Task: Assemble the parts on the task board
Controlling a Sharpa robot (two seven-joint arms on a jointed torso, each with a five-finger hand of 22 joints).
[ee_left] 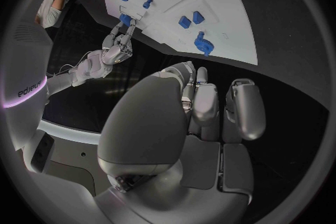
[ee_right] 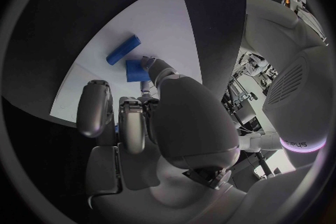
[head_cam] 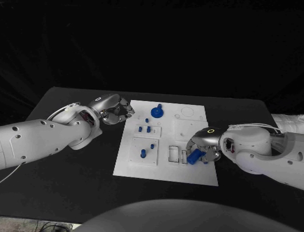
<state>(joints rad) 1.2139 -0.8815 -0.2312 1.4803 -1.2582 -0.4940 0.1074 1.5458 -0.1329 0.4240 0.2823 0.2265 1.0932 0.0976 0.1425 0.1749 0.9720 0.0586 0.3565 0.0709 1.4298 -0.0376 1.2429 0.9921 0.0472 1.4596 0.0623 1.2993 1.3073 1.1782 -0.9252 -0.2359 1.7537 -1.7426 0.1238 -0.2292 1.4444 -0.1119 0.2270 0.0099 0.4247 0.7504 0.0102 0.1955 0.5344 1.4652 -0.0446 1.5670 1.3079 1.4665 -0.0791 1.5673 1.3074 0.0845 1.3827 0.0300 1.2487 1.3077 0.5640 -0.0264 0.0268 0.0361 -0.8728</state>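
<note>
**Right hand on blue block at board's near-right slots: seat it square**

Nearest the head camera: the right silver many-fingered hand (head_cam: pixel 202 147), over the near-right part of the white rectangular task board (head_cam: pixel 194 175). It pinches a small blue rectangular plastic block (head_cam: pixel 195 156); the right wrist view shows that block (ee_right: pixel 136 70) at the tip of one finger, the other fingers (ee_right: pixel 94 109) curled in beside it.

- My read: you're inserting this block into one of the pale rectangular slots (head_cam: pixel 174 153) just beside it. Which slot, I can't tell.
- Line the block's long side up with the slot before you press. Come down straight; a tilted block will likely jam on the slot edge.
- Ease the pinch off only once it's flush, then lift clear without dragging.
- A second blue bar-shaped piece (ee_right: pixel 123 50) lies flat on the board near the held block. Don't knock it.

Left silver many-fingered hand (head_cam: pixel 114 109): hovers at the board's far-left edge, apart from the parts, holding nothing. Its fingers (ee_left: pixel 246 109) sit loosely together, partly curled. Keep it parked there, clear of the blue pegs (head_cam: pixel 146 129) standing in the left-hand trays.
</note>
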